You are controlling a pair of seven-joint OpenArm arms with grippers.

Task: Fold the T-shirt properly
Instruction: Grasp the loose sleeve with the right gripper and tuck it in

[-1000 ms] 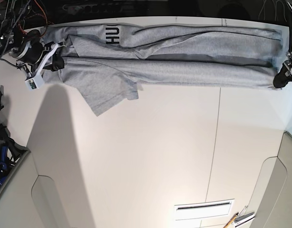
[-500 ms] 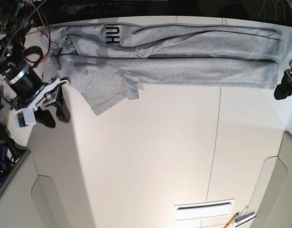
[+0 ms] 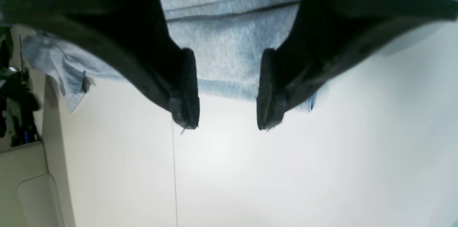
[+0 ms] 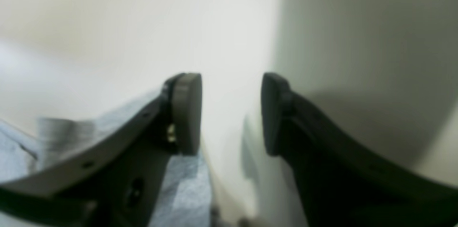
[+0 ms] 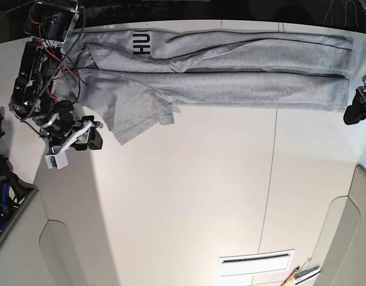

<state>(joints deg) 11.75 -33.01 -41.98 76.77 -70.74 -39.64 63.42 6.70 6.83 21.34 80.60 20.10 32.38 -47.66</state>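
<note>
The heather-grey T-shirt point(image 5: 230, 71) lies along the far edge of the table, folded lengthwise into a long band. Black letters "HU" point(image 5: 140, 43) show near its left end, and one sleeve point(image 5: 135, 116) sticks out toward the front. My right gripper point(image 5: 90, 137) is open and empty, just left of that sleeve and off the cloth. In the right wrist view point(image 4: 230, 112) the pads are apart, with grey fabric point(image 4: 186, 191) at lower left. My left gripper point(image 5: 351, 113) is off the shirt's right end. In the left wrist view point(image 3: 226, 119) it is open and empty, with the shirt's edge point(image 3: 229, 58) behind it.
A seam point(image 5: 272, 179) runs across the white table. A white slotted plate point(image 5: 254, 262) and small tools point(image 5: 299, 275) lie at the front right. Dark gear point(image 5: 4, 190) sits at the left edge, and red and black cables point(image 5: 49, 30) hang at the top left.
My right gripper has let go of the shirt's left end, drawn back toward the front, then shifted right toward the sleeve. My left gripper has come off the shirt's right end and stopped.
</note>
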